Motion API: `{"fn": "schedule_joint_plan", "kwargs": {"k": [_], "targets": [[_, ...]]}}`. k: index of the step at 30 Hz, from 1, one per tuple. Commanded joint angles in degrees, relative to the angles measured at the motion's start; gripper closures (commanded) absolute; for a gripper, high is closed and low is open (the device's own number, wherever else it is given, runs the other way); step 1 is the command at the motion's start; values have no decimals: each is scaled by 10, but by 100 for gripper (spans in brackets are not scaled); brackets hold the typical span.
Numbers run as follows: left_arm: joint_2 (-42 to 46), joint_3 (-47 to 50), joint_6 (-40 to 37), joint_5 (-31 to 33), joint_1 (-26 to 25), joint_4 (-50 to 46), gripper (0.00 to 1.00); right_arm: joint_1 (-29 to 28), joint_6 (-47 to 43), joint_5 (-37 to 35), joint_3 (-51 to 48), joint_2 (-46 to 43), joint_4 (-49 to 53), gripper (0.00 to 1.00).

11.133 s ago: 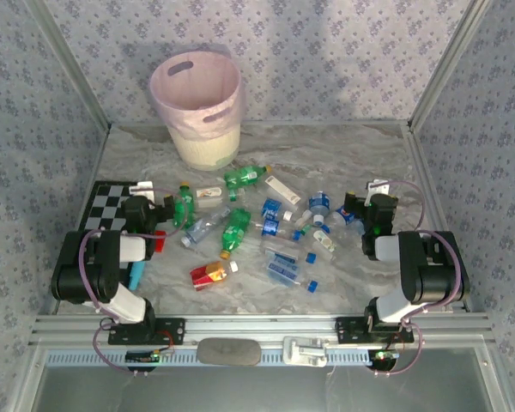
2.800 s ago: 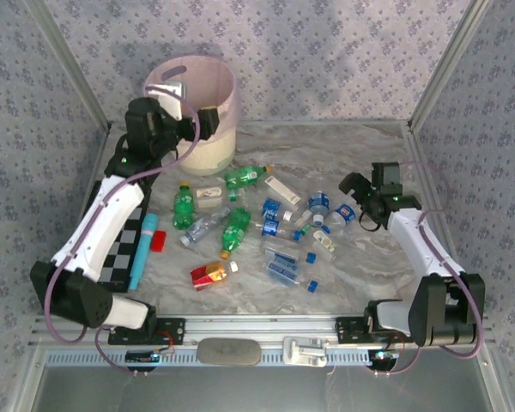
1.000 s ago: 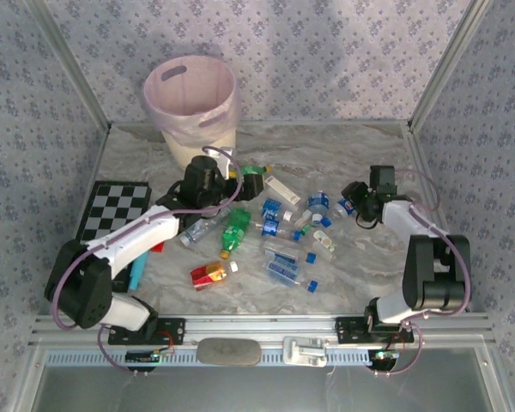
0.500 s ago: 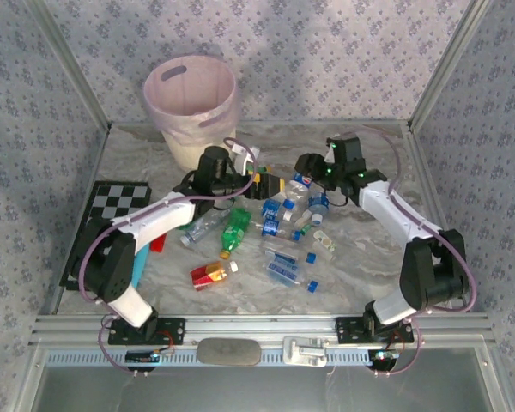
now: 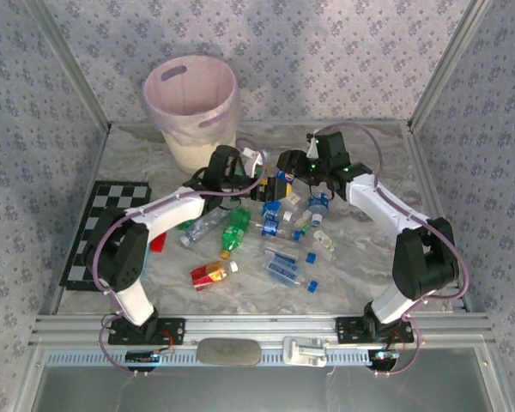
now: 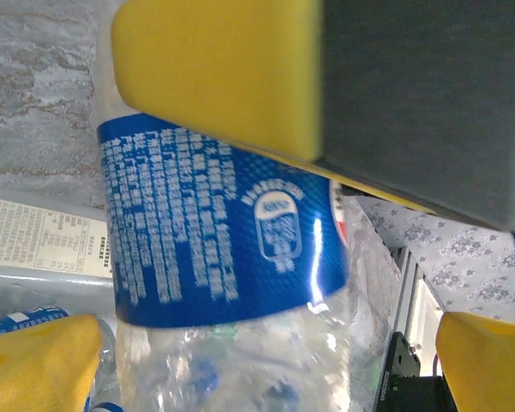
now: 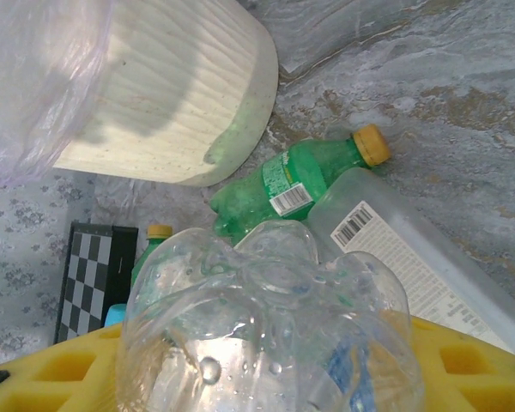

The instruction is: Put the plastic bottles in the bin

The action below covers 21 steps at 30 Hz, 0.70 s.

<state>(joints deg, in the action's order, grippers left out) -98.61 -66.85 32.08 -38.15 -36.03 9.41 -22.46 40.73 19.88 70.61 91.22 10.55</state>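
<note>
Both arms have swung inward, and toward the surface's (image 5: 360,257) one o'clock our right gripper's (image 5: 288,169) jaws pinch a clear blue-labelled plastic bottle (image 6: 215,232) between our left gripper's (image 5: 264,172) spread jaws; we judge a handover, left closing next, bound for the round pale pink bin (image 5: 202,120) at eleven o'clock.

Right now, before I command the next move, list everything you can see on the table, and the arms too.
bin: one, pale pink over cream, back left.
green bottles: at least three, yellow or orange caps, left of centre; one lies by the bin's base.
clear bottles: several, blue labels, clustered mid-table; exact count unclear.
red-and-yellow bottle: one, front, left of centre.
blue caps: two, on clear bottles, front of the cluster.
red block: one, beside the checkerboard.
checkerboard: one, black and white, left edge.
left gripper: open, right next to the held bottle.
right gripper: shut on the held bottle, clear with a blue label.
</note>
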Motion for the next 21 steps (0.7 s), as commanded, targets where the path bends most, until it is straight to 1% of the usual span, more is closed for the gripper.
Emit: {"fn": "schedule_joint_plan", "kwargs": {"k": [1,3,6,11,14,18,21], "targets": [[-8,-22,5,-15,-1,-8,2,-8,6,11,23,5,-12,48],[-9,-21,4,-12,-2,-7,6,-9,6,10,22,6,-12,48],[-9,-22,7,-3,-2,-6,16,-8,6,7,20,5,-8,48],[-9,-21,11,15,-1,3,37,-8,4,8,17,0,-9,48],[-9,-20,12,17,-2,4,45,-8,3,9,17,-3,-6,48],[-8,-20,11,18,-2,0,51,-7,2,5,17,-8,-2,44],[-6,-19,11,20,-2,-2,53,-7,2,0,19,-12,0,34]]}}
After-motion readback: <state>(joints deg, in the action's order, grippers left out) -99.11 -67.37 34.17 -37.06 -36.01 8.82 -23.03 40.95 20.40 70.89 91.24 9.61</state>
